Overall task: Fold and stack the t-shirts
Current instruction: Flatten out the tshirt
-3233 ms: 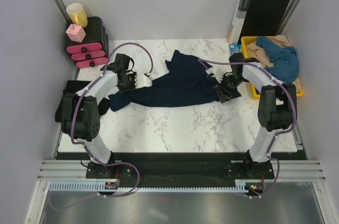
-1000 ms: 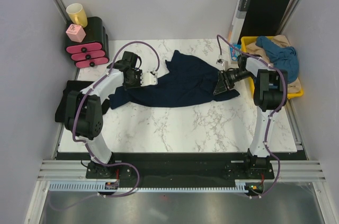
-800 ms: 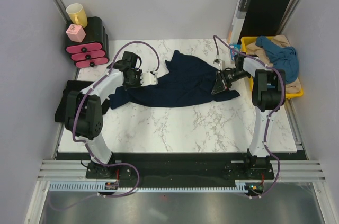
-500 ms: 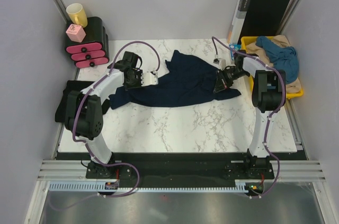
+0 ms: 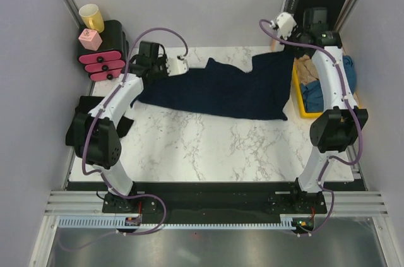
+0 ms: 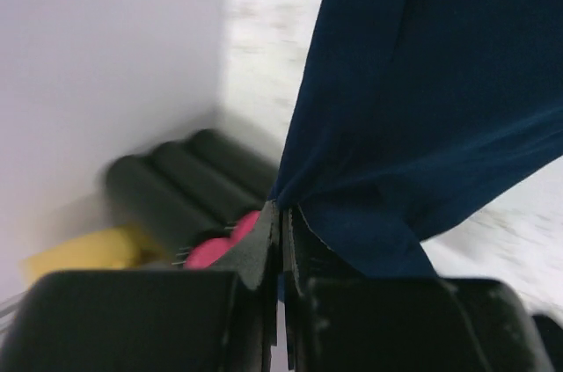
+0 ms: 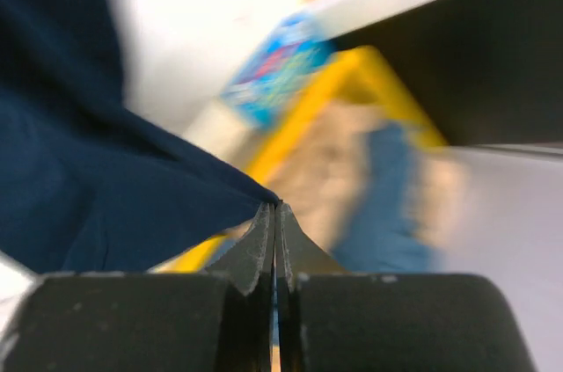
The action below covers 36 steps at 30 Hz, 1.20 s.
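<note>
A dark navy t-shirt [image 5: 221, 90] is stretched wide across the back of the marble table, its lower edge on the surface. My left gripper [image 5: 186, 65] is shut on its left upper edge, and the left wrist view shows the cloth [image 6: 422, 82] pinched at the closed tips [image 6: 283, 211]. My right gripper [image 5: 288, 41] is raised at the back right, shut on the shirt's right corner [image 7: 106, 178]. Its tips [image 7: 274, 207] hang over the yellow tray [image 7: 334, 91]. A medium-blue t-shirt [image 5: 314, 94] and a beige one [image 5: 308, 68] lie in that tray.
The yellow tray [image 5: 297, 87] sits at the table's right edge, with a black orange-edged folder [image 5: 334, 5] standing behind it. A black and pink drawer unit [image 5: 104, 59] with a yellow mug [image 5: 91, 16] stands back left. Dark cloth [image 5: 124, 127] lies at the left edge.
Both grippers rose and moved toward the back, pulling the navy shirt out wide. The right gripper shut on the shirt's right corner and swung up over the tray.
</note>
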Available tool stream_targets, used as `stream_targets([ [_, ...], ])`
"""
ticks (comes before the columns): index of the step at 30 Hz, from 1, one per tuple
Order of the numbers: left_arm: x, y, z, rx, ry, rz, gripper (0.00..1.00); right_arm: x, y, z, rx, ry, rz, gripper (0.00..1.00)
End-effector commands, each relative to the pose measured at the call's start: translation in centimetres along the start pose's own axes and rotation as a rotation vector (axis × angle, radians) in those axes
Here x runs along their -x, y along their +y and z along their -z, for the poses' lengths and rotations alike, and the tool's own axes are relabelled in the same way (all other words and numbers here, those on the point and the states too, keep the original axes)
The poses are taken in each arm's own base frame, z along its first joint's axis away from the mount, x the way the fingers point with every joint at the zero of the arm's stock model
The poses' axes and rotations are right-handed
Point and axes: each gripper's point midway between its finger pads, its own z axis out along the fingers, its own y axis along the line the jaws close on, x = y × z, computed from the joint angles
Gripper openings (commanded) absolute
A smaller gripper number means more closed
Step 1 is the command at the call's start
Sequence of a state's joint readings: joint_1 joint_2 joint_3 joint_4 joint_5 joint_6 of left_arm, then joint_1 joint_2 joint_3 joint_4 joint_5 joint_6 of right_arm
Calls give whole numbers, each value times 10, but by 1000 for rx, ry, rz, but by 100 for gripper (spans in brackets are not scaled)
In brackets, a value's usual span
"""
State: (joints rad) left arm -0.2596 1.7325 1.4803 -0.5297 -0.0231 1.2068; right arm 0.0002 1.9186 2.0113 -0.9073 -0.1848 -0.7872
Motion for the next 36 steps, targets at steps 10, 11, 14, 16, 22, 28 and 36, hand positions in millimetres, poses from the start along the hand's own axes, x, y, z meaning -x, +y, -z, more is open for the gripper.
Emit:
stream_targets([
  [10, 78, 275, 197, 1076, -126, -257, 2, 124, -121, 141, -723, -214, 351, 0],
  [11, 80, 280, 206, 1107, -129, -269, 2, 128, -121, 150, -746, -236, 344, 0],
  [14, 81, 278, 222, 1114, -137, -278, 2, 140, -124, 178, -808, -307, 312, 0],
  [16, 75, 259, 208, 1042, -133, -286, 2, 143, -123, 190, -816, -334, 304, 0],
  [22, 53, 150, 185, 736, -159, -408, 2, 146, -121, 246, -902, -385, 268, 0],
  [28, 31, 61, 165, 367, -196, -378, 2, 154, -132, 293, -1018, -405, 268, 0],
  [36, 30, 15, 153, 198, -252, -340, 2, 151, -114, 280, -939, -416, 294, 0],
])
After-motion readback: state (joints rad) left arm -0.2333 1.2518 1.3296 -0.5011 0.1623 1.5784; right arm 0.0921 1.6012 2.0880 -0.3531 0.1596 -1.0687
